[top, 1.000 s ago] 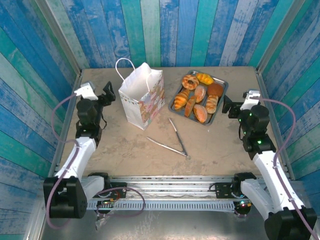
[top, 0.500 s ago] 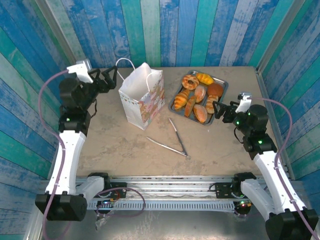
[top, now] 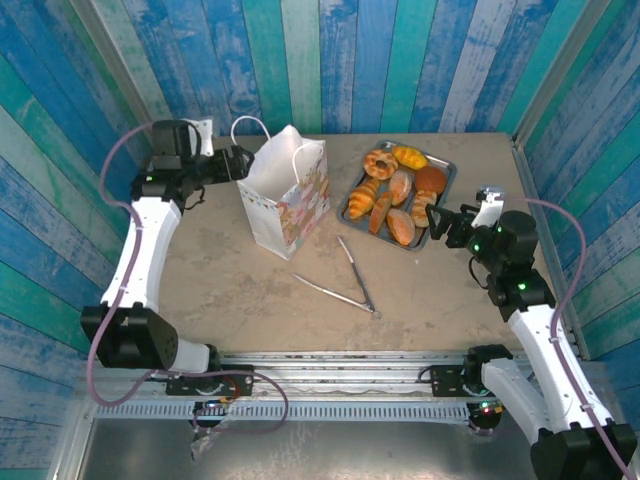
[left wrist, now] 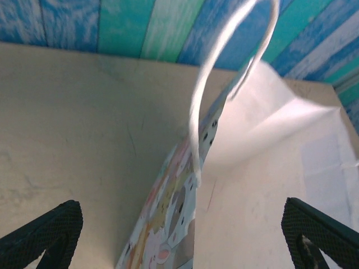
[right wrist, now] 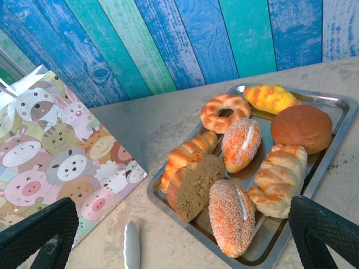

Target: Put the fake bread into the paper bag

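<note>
Left claw: mine, wide open and holding nothing, up at the top left edge of the paper bag. From my left wrist the bag's rim and a white cord handle sit between my fingers; I can't tell if they touch.
Right claw: released too, both fingers spread and empty, pointing at the tray from just off its right side.
Print: cartoon animal faces (pigs, cows, a rabbit, cats) all over the bag's side, seen from my right wrist.
Bag: one, standing upright with its mouth open, left of the tray and apart from it.
Fake bread: eight pieces, all lying on the tray. I count a twisted ring, a yellow croissant, a round brown bun, a cream-striped oval, a second croissant, a brown loaf, a speckled oval and a pale twisted loaf.
Tray: one, flat grey metal, set at a slant toward the far right.
Tongs: one thin metal pair, lying open on the bench between bag and tray, nearer me.
Bench: sandy beige, scuffed.
Room: walls of blue and teal painted planks on three sides.
</note>
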### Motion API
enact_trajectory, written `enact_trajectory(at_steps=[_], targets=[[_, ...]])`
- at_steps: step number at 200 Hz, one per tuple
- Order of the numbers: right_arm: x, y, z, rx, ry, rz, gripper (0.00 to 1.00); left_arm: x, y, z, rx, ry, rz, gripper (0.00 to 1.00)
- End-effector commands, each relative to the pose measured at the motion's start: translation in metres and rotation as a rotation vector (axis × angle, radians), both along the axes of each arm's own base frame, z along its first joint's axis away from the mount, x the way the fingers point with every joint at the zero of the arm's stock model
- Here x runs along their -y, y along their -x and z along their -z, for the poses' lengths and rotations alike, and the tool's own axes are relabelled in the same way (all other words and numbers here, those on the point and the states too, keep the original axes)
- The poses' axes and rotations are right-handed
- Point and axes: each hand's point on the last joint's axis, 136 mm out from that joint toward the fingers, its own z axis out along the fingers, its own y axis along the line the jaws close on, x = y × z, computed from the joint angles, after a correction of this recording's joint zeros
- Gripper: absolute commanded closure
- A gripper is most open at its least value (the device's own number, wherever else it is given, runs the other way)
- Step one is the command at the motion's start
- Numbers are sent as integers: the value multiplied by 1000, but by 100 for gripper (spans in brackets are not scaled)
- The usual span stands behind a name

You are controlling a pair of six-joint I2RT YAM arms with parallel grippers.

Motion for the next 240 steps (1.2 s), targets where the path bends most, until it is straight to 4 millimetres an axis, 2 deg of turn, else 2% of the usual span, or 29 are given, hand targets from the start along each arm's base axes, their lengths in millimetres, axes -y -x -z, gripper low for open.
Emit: enact_trajectory(at_steps=[1,72,143,175,205,240], targets=[[1,1,-11,15,10,6,0,16,2,11,-33,-2,79,5],[4,-2,-2,-4,23,24,0,22,-15,28,-83,-6,100,24],[5,-6,1,-7,36,26,0,25,-28,33,-95,9,103,44],[1,-2,-1,-17,55,-4,0,24,-31,32,-89,5,94,57],[-1,2,2,-34,99,-28,0,23,-32,30,-86,7,85,84],[-8,8,5,-40,137,-66,0,18,-23,18,-51,27,39,94]])
